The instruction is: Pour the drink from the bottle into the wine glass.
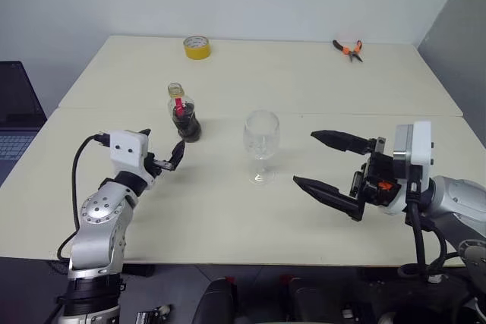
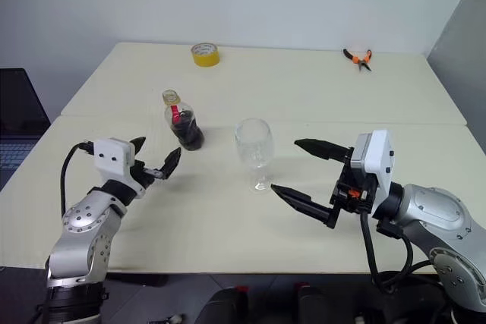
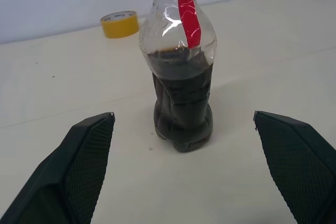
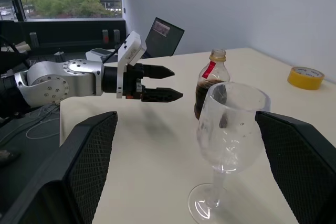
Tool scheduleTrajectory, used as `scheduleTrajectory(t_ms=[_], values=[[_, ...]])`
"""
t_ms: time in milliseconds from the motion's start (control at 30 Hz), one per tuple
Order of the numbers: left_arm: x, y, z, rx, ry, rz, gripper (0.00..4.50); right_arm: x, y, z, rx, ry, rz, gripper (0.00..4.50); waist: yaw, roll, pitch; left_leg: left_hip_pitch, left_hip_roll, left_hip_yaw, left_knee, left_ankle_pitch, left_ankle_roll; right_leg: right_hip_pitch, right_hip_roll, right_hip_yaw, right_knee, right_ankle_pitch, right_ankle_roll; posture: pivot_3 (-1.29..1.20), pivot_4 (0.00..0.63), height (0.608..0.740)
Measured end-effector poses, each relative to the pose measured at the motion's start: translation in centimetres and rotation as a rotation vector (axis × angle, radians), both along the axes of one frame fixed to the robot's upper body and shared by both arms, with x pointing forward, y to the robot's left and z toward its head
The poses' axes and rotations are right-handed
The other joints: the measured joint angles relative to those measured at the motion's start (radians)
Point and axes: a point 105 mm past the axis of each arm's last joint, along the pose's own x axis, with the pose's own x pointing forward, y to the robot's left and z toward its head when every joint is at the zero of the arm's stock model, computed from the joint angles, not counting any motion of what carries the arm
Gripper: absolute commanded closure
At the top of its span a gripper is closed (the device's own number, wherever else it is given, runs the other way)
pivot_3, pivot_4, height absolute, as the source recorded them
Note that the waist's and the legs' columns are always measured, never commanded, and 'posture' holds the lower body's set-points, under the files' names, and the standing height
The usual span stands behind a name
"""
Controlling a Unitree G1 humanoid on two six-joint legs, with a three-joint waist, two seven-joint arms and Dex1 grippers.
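Bottle [image 1: 183, 117] standing upright, left of middle in the head view, cap off, about half full of dark drink [image 3: 181, 98]. Wine glass [image 1: 260, 144] just right of it, near the middle, upright and empty, a little apart from the bottle.

Left gripper [image 1: 162, 156] low on the left side, pointed at the bottle, black fingers spread wide, holding nothing. Close to the bottle, not touching yet. Right gripper [image 1: 328, 162] on the right side, pointed at the glass, fingers also wide apart, holding nothing, a gap between tips and glass.

Looks like the very start. Nothing poured so far. Still to do, most likely: grab the bottle, tip it over the glass, fill it.

Counted: one bottle, one wine glass, two grippers. Also one yellow tape roll [image 1: 197, 47] near the top middle of the table [image 1: 304, 81], one pair of orange pliers [image 1: 348, 49] at the upper right, and one laptop [image 1: 15, 111] at the left edge.
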Motion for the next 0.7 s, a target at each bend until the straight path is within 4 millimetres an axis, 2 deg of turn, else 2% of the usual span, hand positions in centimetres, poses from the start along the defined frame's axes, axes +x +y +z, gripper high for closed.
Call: scheduleTrajectory(t_ms=[233, 700], values=[[1.5, -0.2, -0.3, 0.004, 0.017, 0.011, 0.0, -0.3, -0.5, -1.3, -0.016, 0.042, -0.009, 0.02, 0.008, 0.0, 0.0, 0.0, 0.0, 0.0, 0.001, 0.0, 0.0, 0.0, 0.0, 0.0, 0.0, 0.0, 0.0, 0.0, 0.15, 0.74], [4.0, -1.2, -0.3, 0.001, 0.022, 0.024, 0.0, -0.4, -0.2, -0.6, -0.02, 0.008, 0.006, 0.02, 0.008, 0.0, 0.0, 0.0, 0.0, 0.0, 0.001, 0.0, 0.0, 0.0, 0.0, 0.0, 0.0, 0.0, 0.0, 0.0, 0.15, 0.74]])
